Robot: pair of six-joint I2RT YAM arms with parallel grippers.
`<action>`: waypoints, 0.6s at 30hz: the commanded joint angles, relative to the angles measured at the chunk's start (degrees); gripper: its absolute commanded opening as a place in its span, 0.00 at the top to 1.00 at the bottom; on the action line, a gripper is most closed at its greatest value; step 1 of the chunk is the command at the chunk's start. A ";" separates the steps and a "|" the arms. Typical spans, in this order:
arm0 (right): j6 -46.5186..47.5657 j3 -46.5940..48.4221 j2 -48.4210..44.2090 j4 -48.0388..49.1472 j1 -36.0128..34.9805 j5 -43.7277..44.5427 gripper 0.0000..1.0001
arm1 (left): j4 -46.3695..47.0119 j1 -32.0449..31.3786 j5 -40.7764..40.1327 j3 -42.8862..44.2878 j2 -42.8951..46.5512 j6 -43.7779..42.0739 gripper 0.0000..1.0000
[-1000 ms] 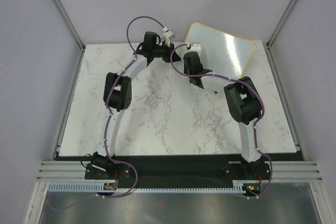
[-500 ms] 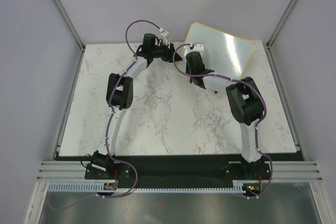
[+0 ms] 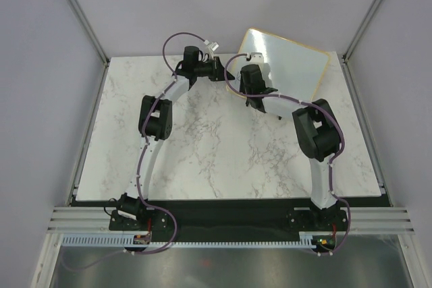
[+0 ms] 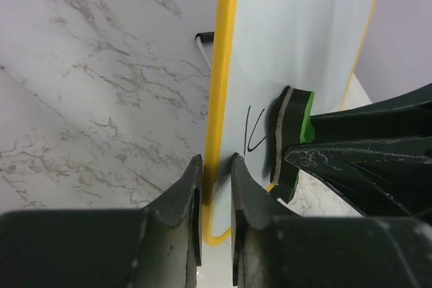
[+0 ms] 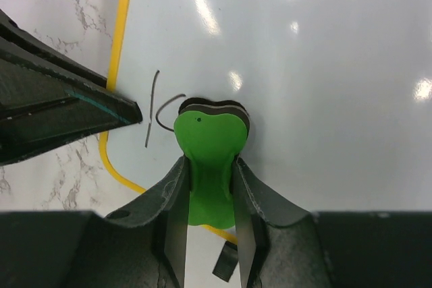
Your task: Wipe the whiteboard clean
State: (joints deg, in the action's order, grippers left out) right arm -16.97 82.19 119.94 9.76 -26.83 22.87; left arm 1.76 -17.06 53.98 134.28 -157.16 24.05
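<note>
Closed right jaws hold a little green eraser (image 5: 208, 141) between them, with its narrow stem pinched and its wider head sticking out in front. The head presses on the glossy face of the whiteboard (image 5: 324, 85), just beside some thin black pen marks (image 5: 156, 109) near a rounded corner of the board. Left jaws stand almost closed, one on each side of the board's yellow-looking frame (image 4: 223, 65), and they pinch this edge close to the same corner. The marks and the eraser lie just past the inner one of the two. On the other side of the frame, a small black clip foot (image 4: 204, 36) shows against the marble. Seen from above, both arms reach to the far part of the counter (image 3: 202, 146); the left one comes to the board from its left side, and the right one comes from the front. The whiteboard stands there raised at a tilt, on the far right part of the counter, with its glossy face turned toward the arms.
</note>
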 commanded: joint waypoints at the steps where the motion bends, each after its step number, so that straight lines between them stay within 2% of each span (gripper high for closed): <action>1: -0.34 3.67 0.99 -0.27 1.25 1.47 1.00 | 1.93 -0.17 3.06 -0.42 0.98 3.02 0.87; 5: 0.01 6.75 3.63 -0.88 0.99 2.18 1.00 | 1.93 -0.08 3.15 -0.86 1.24 2.40 0.98; 18: -1.31 12.20 9.26 -3.34 -2.00 1.38 1.00 | 1.58 0.01 3.07 -1.21 2.03 0.38 0.98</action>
State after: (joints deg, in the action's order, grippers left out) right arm -16.88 93.71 125.99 8.21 -28.60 25.19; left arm 3.31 -16.91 58.57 133.34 -157.16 25.85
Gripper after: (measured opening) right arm 0.356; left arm 0.066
